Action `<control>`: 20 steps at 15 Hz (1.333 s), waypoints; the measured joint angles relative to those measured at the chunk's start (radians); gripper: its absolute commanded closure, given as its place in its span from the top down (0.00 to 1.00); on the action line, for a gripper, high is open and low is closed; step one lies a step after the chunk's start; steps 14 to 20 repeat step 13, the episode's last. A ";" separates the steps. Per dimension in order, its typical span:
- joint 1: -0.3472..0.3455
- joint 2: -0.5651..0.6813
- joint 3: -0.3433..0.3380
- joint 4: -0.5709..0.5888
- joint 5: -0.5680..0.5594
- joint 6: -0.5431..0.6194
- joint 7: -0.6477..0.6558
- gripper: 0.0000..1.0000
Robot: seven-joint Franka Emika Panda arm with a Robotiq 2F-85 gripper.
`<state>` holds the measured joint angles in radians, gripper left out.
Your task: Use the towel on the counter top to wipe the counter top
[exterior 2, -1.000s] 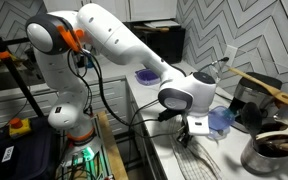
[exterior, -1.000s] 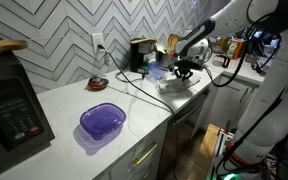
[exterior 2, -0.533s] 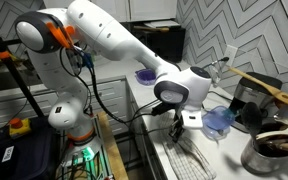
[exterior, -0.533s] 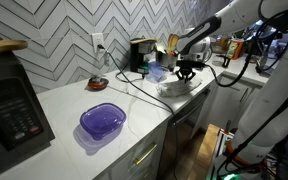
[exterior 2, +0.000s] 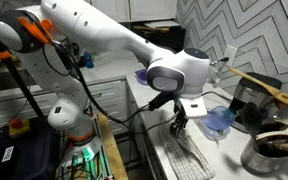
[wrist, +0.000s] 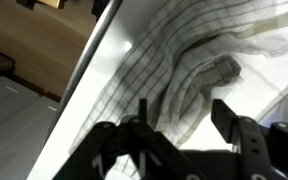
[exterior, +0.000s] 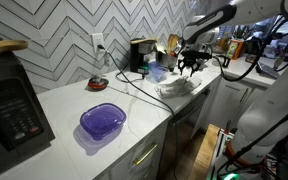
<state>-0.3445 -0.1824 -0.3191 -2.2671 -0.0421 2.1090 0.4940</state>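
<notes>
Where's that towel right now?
In an exterior view the towel lies crumpled near the front edge of the counter, directly under the gripper, whose jaws are open.

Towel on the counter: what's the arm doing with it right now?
The arm's gripper hovers just above the checked towel, which lies crumpled near the front edge of the counter top. In the wrist view the jaws stand open with nothing between them and the towel directly below. The towel is not held at this moment, so no wiping stroke is under way. A purple bowl sits farther along the counter, well away from the gripper.
</notes>
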 measured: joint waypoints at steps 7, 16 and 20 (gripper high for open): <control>-0.021 -0.201 -0.012 0.040 -0.012 -0.098 -0.395 1.00; -0.013 -0.260 -0.012 0.066 -0.008 -0.143 -0.502 1.00; -0.013 -0.260 -0.012 0.066 -0.008 -0.143 -0.502 1.00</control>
